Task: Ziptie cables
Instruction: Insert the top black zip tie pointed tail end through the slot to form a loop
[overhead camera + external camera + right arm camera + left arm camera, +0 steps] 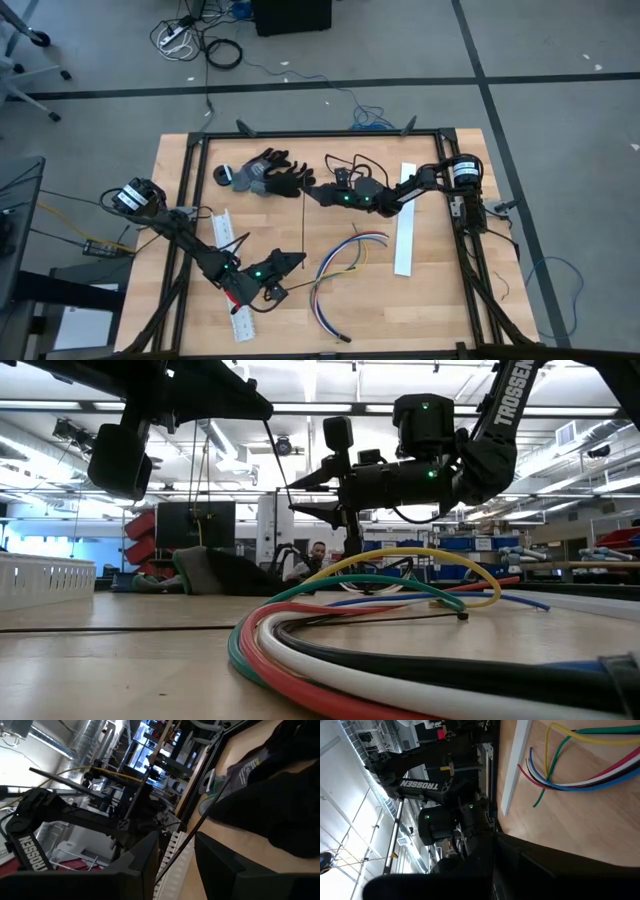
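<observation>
At lower left of the high view the left pincer (296, 260) hovers over the wooden counter (440, 290), its fingers pressed together on a thin black zip tie; a slotted white strip (232, 272) lies partly hidden under that arm. Near the top centre, a pair of black gloves (265, 173) lies crumpled and soft. Just right of them the right pincer (306, 190) stands partly open around the same thin black zip tie (303, 222), a straight stiff line running down toward the counter's middle; in the right wrist view the tie (176, 854) passes between the two dark fingers, though whether they actually pinch it is hard to make out. The cables (340, 268) lie right of centre, thin and glossy, yellow, blue, green and others fanning into a loose curve, clear of both pincers. Further right rests a smooth flat white strip (404, 220).
</observation>
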